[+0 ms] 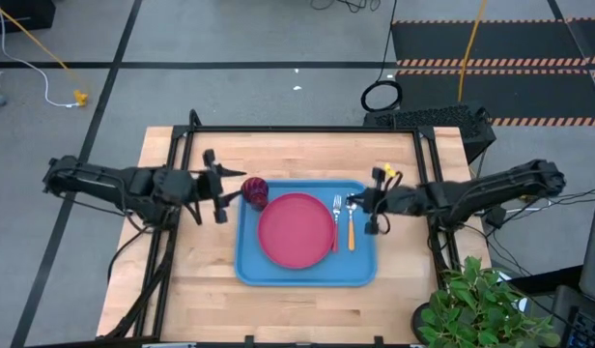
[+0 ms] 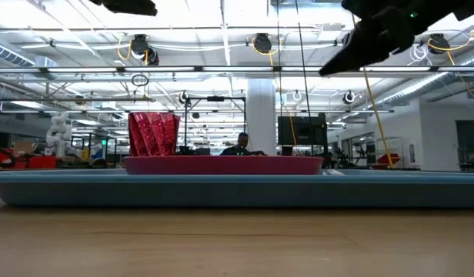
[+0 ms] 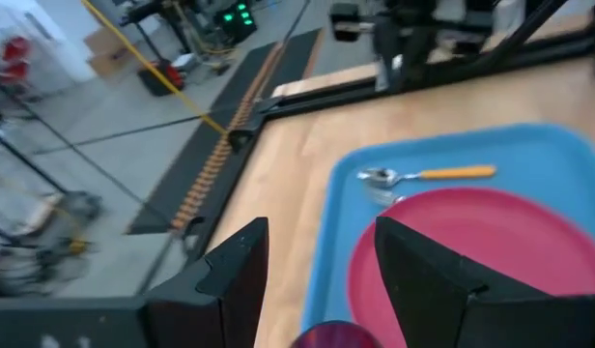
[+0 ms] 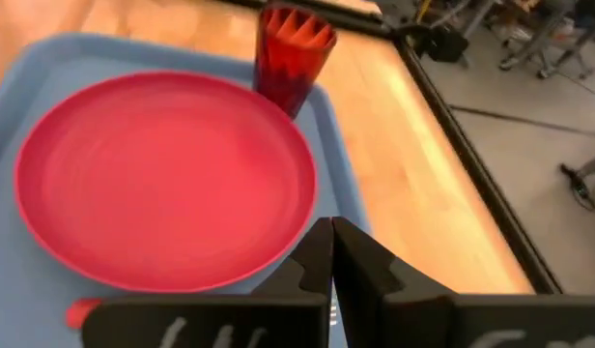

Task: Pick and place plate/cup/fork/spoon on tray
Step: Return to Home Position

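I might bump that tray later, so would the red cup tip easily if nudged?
Probably easily: the cup stands upright at a corner of the tray, taller than wide. It looks like light plastic, so a nudge may slide or topple it. Once down, its cylindrical shape would likely roll.

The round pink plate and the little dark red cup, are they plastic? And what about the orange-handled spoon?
The round pinkish-red plate looks like plastic: opaque, smooth, softly dull. The small dark red cup seems clear-tinted plastic, since light glows through its ribbed wall; glass is possible. The spoon has a shiny, probably metal bowl and a plain orange handle, likely plastic.
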Controlling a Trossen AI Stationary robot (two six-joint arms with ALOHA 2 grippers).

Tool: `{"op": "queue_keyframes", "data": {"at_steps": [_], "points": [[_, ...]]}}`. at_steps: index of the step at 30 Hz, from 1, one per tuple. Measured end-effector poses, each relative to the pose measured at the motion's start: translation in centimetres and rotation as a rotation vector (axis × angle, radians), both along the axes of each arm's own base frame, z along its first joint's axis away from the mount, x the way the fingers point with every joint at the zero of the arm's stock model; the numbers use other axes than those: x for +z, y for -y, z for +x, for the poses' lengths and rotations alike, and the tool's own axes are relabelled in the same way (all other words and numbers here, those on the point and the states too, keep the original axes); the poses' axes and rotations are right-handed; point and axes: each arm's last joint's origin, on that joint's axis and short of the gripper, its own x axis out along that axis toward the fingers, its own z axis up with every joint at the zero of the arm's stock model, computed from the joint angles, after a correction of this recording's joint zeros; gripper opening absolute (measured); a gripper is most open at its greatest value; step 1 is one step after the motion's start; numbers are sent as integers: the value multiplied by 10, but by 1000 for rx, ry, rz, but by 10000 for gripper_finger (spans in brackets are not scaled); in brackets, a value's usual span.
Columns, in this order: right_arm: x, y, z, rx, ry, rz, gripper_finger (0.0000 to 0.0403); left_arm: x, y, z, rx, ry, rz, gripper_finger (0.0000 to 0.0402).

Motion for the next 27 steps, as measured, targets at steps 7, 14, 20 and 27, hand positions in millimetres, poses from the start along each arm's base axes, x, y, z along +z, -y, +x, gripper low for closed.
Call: {"op": "queue_keyframes", "data": {"at_steps": [7,14,20,27], "points": [[17,23,-12,59,66,-7,0,-18,-8,-18,-54,-6,-83,193],[17,35,-15,48,82,14,0,-47,-9,-28,-65,40,-96,149],[-10,35,-19,42,140,42,0,-60,-11,-43,-85,112,-62,78],[-49,34,-34,43,210,36,0,-82,-12,-55,-128,139,-66,10]]}}
